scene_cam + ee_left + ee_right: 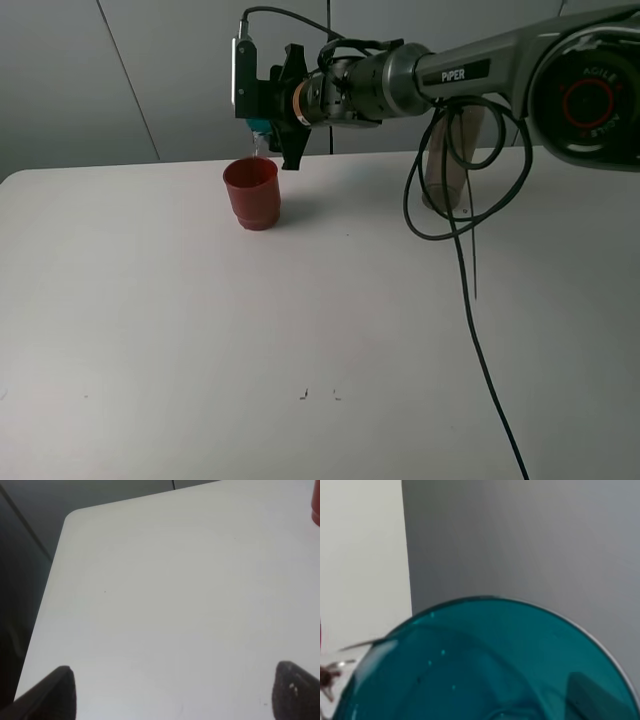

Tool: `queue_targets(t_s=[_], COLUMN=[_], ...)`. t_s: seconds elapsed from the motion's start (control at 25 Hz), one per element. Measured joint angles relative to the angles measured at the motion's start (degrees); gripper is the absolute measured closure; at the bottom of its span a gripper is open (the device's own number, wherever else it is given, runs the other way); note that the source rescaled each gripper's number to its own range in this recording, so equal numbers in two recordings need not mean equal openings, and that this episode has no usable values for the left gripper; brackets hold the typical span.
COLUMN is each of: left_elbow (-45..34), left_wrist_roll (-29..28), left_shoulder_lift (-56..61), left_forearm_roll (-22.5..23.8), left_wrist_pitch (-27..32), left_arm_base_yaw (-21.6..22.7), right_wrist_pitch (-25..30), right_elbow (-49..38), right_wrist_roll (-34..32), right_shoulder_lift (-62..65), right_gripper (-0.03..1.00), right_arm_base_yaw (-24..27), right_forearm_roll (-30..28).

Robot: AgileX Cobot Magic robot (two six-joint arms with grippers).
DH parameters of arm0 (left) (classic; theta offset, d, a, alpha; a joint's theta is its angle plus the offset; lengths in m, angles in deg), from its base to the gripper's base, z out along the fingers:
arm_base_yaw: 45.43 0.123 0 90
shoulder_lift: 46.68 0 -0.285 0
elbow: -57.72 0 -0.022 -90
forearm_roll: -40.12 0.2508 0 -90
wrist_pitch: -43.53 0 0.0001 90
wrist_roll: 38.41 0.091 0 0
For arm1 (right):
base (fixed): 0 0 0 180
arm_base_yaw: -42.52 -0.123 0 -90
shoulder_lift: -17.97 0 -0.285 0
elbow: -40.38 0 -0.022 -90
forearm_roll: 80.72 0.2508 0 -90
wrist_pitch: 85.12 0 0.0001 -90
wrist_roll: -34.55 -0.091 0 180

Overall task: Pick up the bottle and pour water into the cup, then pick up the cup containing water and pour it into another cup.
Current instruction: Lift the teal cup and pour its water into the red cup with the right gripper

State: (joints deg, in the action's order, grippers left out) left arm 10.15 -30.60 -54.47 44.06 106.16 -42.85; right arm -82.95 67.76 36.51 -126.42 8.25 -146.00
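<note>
The translucent teal cup (260, 127) is tipped sideways above the red cup (251, 190), and my right gripper (270, 108) is shut on it. A thin stream of water (256, 146) falls from its rim into the red cup, which stands upright on the white table (200, 330). In the right wrist view the teal cup (485, 665) fills the lower half. The smoky bottle (445, 165) stands at the back right, partly behind the right arm and its cables. My left gripper (175, 700) is open over bare table, both fingertips (60, 692) showing; the red cup's edge (316, 505) sits at the frame border.
The right arm (450, 70) stretches across the back of the table from the right. Its black cable (480, 340) loops down and trails over the table to the front edge. The table's far left corner (75, 517) shows in the left wrist view.
</note>
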Motion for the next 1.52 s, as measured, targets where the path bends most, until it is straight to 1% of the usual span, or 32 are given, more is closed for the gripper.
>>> queue_targets(t_s=[0.28,0.84,1.52], left_elbow=[0.00,0.00,0.00], left_wrist_roll=[0.11,0.11,0.00], left_shoulder_lift=[0.00,0.00,0.00], left_forearm_roll=[0.00,0.00,0.00], left_wrist_pitch=[0.00,0.00,0.00], left_arm_base_yaw=[0.00,0.00,0.00], right_wrist_pitch=[1.09,1.20,1.29], right_elbow=[1.69,1.79,1.79], right_wrist_roll=[0.82,9.14,17.47], right_shoulder_lift=[0.00,0.00,0.00], right_gripper=[0.94,0.94,0.94], right_arm_base_yaw=[-0.27,-0.30,-0.30], right_forearm_roll=[-1.72,-2.73,-2.95])
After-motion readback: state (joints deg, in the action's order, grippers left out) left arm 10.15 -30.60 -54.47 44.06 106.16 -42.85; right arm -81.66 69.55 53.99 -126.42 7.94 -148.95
